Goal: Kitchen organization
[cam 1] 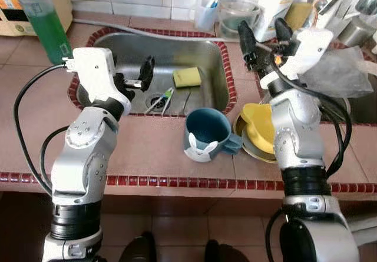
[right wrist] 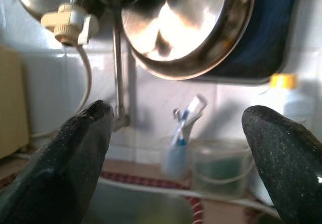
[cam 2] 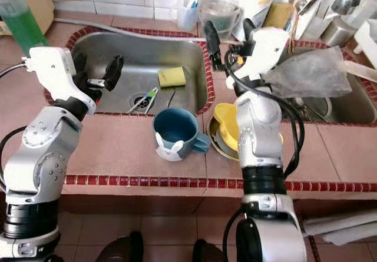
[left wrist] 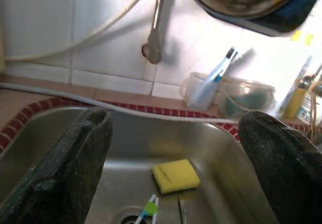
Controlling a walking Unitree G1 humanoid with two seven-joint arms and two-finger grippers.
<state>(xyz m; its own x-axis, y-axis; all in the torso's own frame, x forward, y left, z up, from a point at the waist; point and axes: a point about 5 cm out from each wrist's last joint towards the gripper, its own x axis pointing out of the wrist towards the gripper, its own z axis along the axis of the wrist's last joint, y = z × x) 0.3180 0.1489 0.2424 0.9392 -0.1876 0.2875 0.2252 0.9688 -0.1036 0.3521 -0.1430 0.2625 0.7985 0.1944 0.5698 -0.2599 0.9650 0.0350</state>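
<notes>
Leftmost, the left gripper [cam 1: 134,79] hangs over the sink [cam 1: 126,44] with its fingers spread and nothing between them. Ahead of it and toward the robot's right, the yellow sponge [cam 1: 187,76] lies flat on the basin floor, just beyond the toothbrush [cam 1: 161,99] by the drain. Farther right, the right gripper [cam 1: 263,35] hovers spread and empty above the counter's back edge, so the left arm looks nearer the sponge.

Tabletop [cam 1: 147,150]: pinkish-brown tiles, front edge trimmed with small dark red tiles. Stainless sink [cam 1: 126,50] recessed in it, red-tile border. Back wall [left wrist: 100,27]: white glazed tiles, brightly lit at one side. Floor [cam 2: 171,229] below: brown tiles, shaded.
</notes>
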